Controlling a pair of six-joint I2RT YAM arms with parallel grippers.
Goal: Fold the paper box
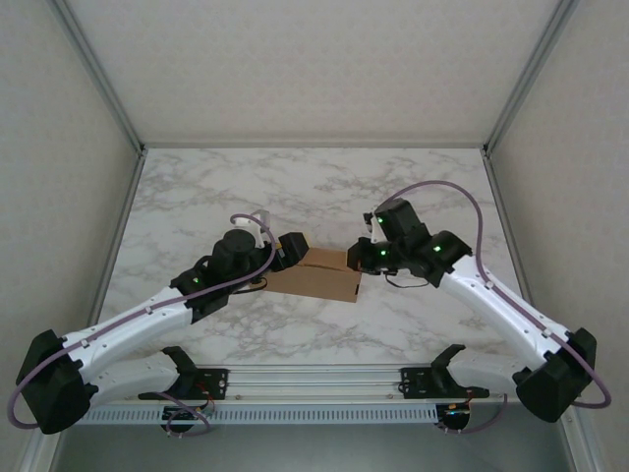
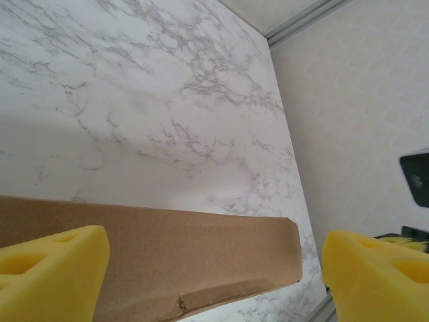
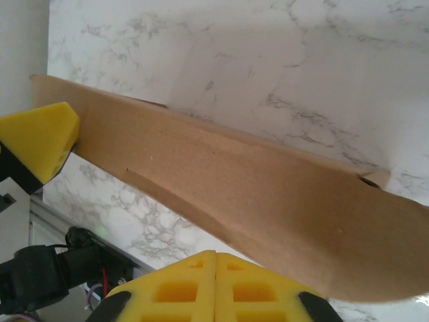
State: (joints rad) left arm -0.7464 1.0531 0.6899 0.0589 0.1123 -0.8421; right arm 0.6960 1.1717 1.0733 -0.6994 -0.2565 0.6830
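Though the paper box (image 1: pixel 319 275) at mid-table (image 1: pixel 295 187) looks mostly formed, final tucking seems left. Left fingers (image 2: pixel 53 268) apart, straddling its edge; right fingers (image 3: pixel 181 288) together beside it.

A robotics laboratory test cell is indicated. A white, grey-veined marble-patterned tabletop (image 1: pixel 314 187) is enclosed on the left, right and far sides by pale textured wall panels (image 1: pixel 59 147), which are held in silver aluminium frame bars (image 1: pixel 98 74). Along the near edge a slotted silver metal rail (image 1: pixel 314 379) is mounted. A white-and-black left robot arm (image 1: pixel 128 329) and a matching right robot arm (image 1: pixel 501 305), trailed by purple cables (image 1: pixel 442 187), are based at its ends.
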